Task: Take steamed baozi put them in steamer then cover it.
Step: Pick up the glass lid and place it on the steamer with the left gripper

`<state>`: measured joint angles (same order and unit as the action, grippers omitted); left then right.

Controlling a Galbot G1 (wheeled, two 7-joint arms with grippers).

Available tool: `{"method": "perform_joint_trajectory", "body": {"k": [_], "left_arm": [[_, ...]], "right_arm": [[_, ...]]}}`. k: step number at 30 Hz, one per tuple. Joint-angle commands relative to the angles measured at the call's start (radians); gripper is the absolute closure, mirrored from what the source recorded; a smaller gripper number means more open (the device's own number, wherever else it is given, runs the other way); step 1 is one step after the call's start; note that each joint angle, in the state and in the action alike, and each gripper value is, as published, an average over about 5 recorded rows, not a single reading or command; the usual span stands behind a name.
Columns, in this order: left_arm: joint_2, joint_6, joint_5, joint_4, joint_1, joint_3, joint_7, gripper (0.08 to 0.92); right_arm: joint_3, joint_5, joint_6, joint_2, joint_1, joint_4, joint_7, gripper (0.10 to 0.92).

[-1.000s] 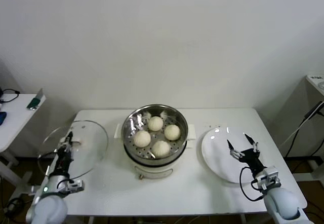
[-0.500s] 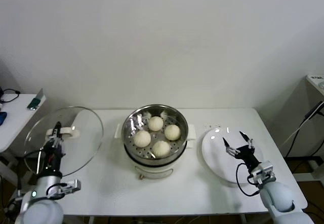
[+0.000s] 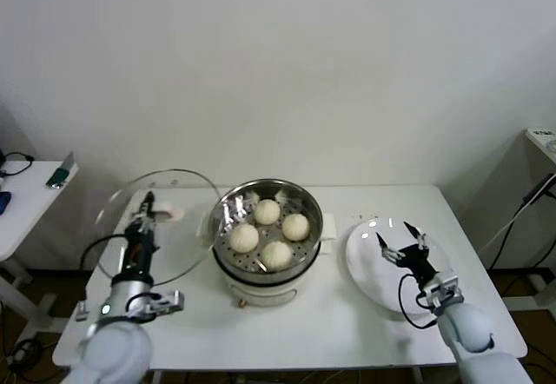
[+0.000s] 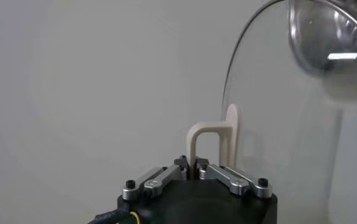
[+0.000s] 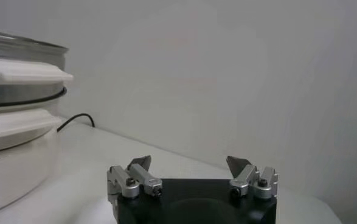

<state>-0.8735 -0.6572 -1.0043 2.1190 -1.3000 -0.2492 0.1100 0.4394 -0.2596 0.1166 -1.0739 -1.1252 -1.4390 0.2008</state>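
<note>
Four cream-white baozi (image 3: 268,212) (image 3: 295,226) (image 3: 244,237) (image 3: 277,254) sit in the shiny steel steamer (image 3: 228,206), which rests in its white pot base (image 3: 261,294) at the table's middle. My left gripper (image 3: 144,211) is shut on the cream handle (image 4: 213,142) of the clear glass cover (image 3: 178,254). It holds the cover tilted in the air just left of the steamer. In the left wrist view the glass (image 4: 275,122) stands on edge beyond the handle. My right gripper (image 3: 400,240) is open and empty above the white plate (image 3: 369,271).
The steamer's side (image 5: 20,61) and white base (image 5: 14,164) show in the right wrist view. A side table (image 3: 26,195) with small items stands at the far left. A black cable (image 5: 75,120) lies on the table behind the steamer.
My left gripper has lifted the cover off the table's left side and carried it right toward the steamer. My right gripper shifted slightly left over the plate.
</note>
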Motion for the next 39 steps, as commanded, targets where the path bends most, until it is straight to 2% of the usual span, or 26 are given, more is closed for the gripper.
{"method": "perform_joint_trajectory", "body": {"k": [1,11,14,28,39], "left_arm": [[-0.11,-0.128,-0.178,-0.052,0.334,0.324,-0.254,0.852],[-0.338,-0.128,-0.328,-0.148,0.422,0.434,-0.352,0.852],[-0.382,-0.128,-0.343,-0.185,0.428,0.451,-0.359,0.852],[-0.465,-0.128,-0.345,-0.27,0.416,0.479,-0.324,0.852],[-0.443,-0.128,-0.391,-0.293,0.408,0.455,-0.356,0.852]], "right_arm": [[-0.004,0.039,0.01,-0.04,0.027,0.045,0.001,0.203],[0.03,0.044,0.014,-0.048,0.023,0.042,0.003,0.203],[0.041,0.048,0.014,-0.049,0.016,0.04,0.004,0.203],[0.072,0.049,0.032,-0.058,-0.001,0.051,0.02,0.203],[0.069,0.051,0.026,-0.057,-0.005,0.026,0.028,0.203]]}}
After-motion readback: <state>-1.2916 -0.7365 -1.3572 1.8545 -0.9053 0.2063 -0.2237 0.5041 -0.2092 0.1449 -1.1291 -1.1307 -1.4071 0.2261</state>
